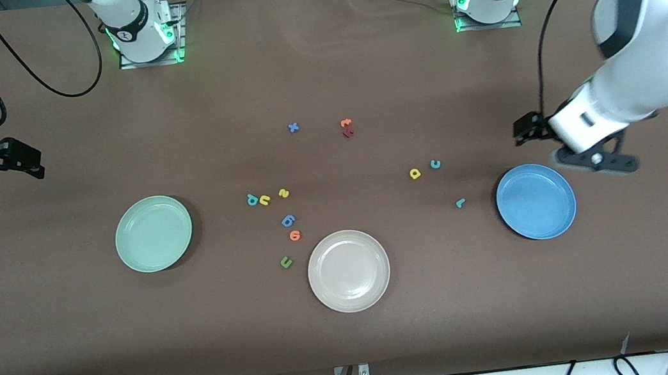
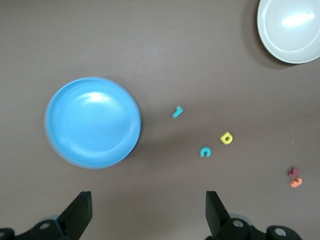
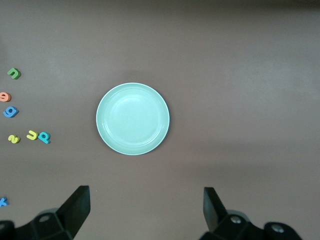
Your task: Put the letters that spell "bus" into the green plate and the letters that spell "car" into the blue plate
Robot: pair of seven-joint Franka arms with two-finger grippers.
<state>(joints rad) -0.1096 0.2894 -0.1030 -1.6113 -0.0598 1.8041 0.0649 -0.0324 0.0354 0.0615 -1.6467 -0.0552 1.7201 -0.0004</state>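
The teal "b" (image 1: 252,199), yellow "u" (image 1: 264,200) and yellow "s" (image 1: 284,193) lie together mid-table, apart from the pale green plate (image 1: 153,233). The yellow "a" (image 1: 415,173) and teal "c" (image 1: 435,164) lie side by side, with the teal "r" (image 1: 460,202) nearer the blue plate (image 1: 536,201). Both plates hold nothing. My left gripper (image 2: 148,210) hangs open over bare table just off the blue plate's rim. My right gripper (image 3: 146,205) is open too, over the table's right-arm end, well away from the green plate (image 3: 132,118).
A beige-white plate (image 1: 349,270) sits nearest the front camera. Beside it lie a dark green "u" (image 1: 286,261), an orange letter (image 1: 295,235) and a blue one (image 1: 288,220). A blue "x" (image 1: 293,127) and stacked orange and dark red letters (image 1: 347,128) lie toward the bases.
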